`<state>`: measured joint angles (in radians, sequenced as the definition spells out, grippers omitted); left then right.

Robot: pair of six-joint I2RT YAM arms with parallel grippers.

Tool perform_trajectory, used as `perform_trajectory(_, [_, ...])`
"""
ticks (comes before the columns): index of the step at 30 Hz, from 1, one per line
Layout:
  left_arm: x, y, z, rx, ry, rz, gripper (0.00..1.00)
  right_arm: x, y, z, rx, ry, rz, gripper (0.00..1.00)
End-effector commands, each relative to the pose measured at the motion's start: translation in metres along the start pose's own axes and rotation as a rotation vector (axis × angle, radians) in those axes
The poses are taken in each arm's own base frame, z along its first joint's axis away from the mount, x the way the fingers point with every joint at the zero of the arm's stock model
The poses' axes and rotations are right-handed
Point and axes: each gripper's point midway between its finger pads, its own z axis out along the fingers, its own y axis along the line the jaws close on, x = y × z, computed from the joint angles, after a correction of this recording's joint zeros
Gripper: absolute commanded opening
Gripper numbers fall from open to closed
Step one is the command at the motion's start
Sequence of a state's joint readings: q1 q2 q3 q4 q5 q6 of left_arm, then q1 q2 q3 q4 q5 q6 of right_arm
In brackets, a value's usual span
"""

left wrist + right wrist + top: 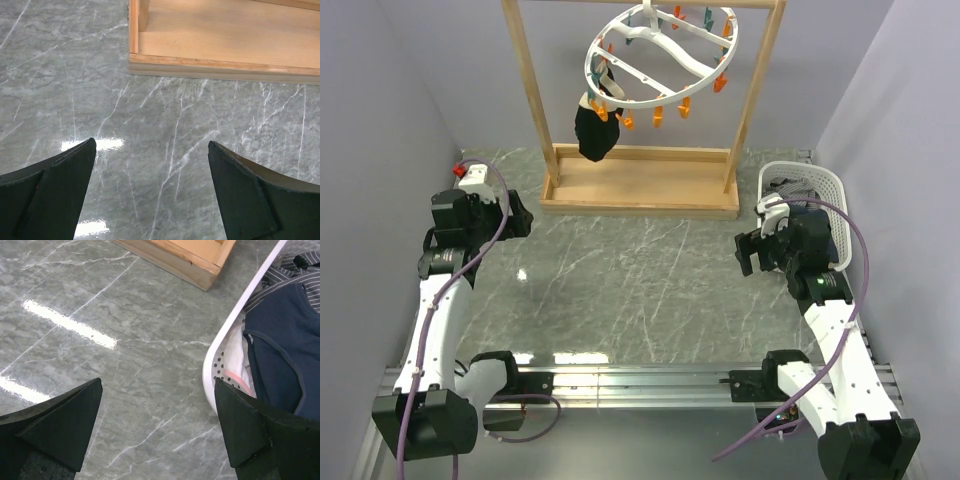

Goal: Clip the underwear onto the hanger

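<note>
Left gripper (150, 147) is held spread wide over the marble table (65, 75), nothing grasped. Right gripper (157, 385) is likewise released and empty, just beside the white basket (214, 357). Navy underwear (285, 350) is seen lying in that basket, next to a grey striped cloth (280, 277). Farther back, the hanger (665, 55) is hung from the wooden rack (640, 185), with a black garment (593, 135) clipped on.

Grey marble-look table (620, 290), glossy, with white veins and glare patches toward the near side. Wooden rack base (640, 187) sits on it at the far side, roughly centred: a flat rimmed tray with two uprights rising from its ends. White perforated basket (802, 176) sits on the right, near the base's right corner but apart from it. Metal rail (640, 384) runs along the near edge.
</note>
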<state>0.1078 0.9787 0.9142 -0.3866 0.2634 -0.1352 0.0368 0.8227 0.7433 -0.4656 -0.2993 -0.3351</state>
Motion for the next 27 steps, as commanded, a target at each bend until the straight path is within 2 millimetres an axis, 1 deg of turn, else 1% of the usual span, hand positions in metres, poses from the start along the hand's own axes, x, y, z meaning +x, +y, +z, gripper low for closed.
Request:
perform_trajectory(1, [-0.017, -0.002, -0.004, -0.003, -0.032, 0.006, 0.99, -0.02, -0.008, -0.004, 0.036, -0.049, -0.01, 1.0])
perform_trajectory(2, [-0.021, -0.002, -0.004, -0.006, -0.035, 0.004, 0.99, -0.022, -0.011, -0.003, 0.044, -0.045, 0.001, 1.0])
perform_trajectory(3, [-0.021, -0.003, -0.003, 0.001, -0.028, -0.004, 0.99, -0.015, -0.016, 0.002, 0.051, -0.002, 0.029, 1.0])
perform_trajectory(4, [-0.028, -0.005, 0.0, 0.009, -0.027, -0.004, 0.99, -0.022, -0.033, -0.001, 0.089, -0.001, 0.071, 1.0])
perform_trajectory(5, [-0.029, -0.006, 0.002, 0.017, -0.02, -0.009, 0.99, -0.019, -0.041, -0.001, 0.093, 0.027, 0.107, 1.0])
perform_trajectory(6, [-0.031, -0.008, 0.003, 0.027, -0.015, -0.017, 0.99, -0.013, -0.051, 0.007, 0.091, 0.064, 0.147, 1.0])
perform_trajectory(7, [-0.035, -0.01, 0.006, 0.042, -0.007, -0.021, 0.99, -0.026, -0.064, 0.004, 0.106, 0.048, 0.16, 1.0])
perform_trajectory(8, [-0.036, -0.012, 0.008, 0.052, -0.001, -0.025, 0.99, -0.023, -0.078, 0.003, 0.138, 0.067, 0.172, 1.0])
perform_trajectory(9, [-0.038, -0.014, 0.008, 0.058, -0.004, -0.029, 0.99, -0.017, -0.088, 0.008, 0.151, 0.105, 0.183, 1.0])
perform_trajectory(10, [-0.041, -0.014, 0.01, 0.063, -0.005, -0.034, 0.99, -0.023, -0.101, 0.007, 0.181, 0.105, 0.169, 1.0])
perform_trajectory(11, [-0.042, -0.016, 0.011, 0.074, -0.005, -0.035, 0.99, -0.017, -0.115, 0.006, 0.211, 0.127, 0.188, 1.0])
perform_trajectory(12, [-0.044, -0.016, 0.012, 0.078, -0.007, -0.037, 0.99, -0.015, -0.128, 0.012, 0.22, 0.159, 0.197, 1.0])
perform_trajectory(14, [-0.044, -0.018, 0.014, 0.089, -0.001, -0.041, 0.99, -0.007, -0.148, 0.015, 0.254, 0.2, 0.234, 1.0])
perform_trajectory(15, [-0.044, -0.018, 0.015, 0.092, 0.003, -0.038, 0.99, -0.001, -0.164, 0.02, 0.27, 0.234, 0.262, 1.0])
perform_trajectory(16, [-0.043, -0.017, 0.016, 0.09, 0.009, -0.041, 0.99, 0.005, -0.176, 0.022, 0.292, 0.259, 0.28, 1.0])
perform_trajectory(17, [-0.043, -0.018, 0.017, 0.095, 0.014, -0.039, 0.99, 0.02, -0.183, 0.031, 0.288, 0.31, 0.307, 1.0])
perform_trajectory(18, [-0.043, -0.018, 0.017, 0.095, 0.015, -0.04, 0.99, 0.019, -0.198, 0.029, 0.318, 0.316, 0.309, 1.0])
perform_trajectory(20, [-0.041, -0.019, 0.018, 0.099, 0.019, -0.035, 0.99, 0.031, -0.212, 0.033, 0.343, 0.362, 0.316, 1.0])
perform_trajectory(21, [-0.041, -0.017, 0.017, 0.093, 0.017, -0.033, 0.99, 0.041, -0.22, 0.041, 0.346, 0.401, 0.318, 0.99])
perform_trajectory(22, [-0.041, -0.018, 0.017, 0.096, 0.018, -0.031, 0.99, 0.048, -0.227, 0.042, 0.361, 0.42, 0.323, 0.99])
perform_trajectory(24, [-0.041, -0.018, 0.018, 0.097, 0.021, -0.022, 0.99, 0.062, -0.236, 0.049, 0.368, 0.47, 0.327, 0.99])
perform_trajectory(27, [-0.044, -0.016, 0.017, 0.087, 0.018, -0.017, 0.99, 0.08, -0.241, 0.055, 0.374, 0.525, 0.336, 0.97])
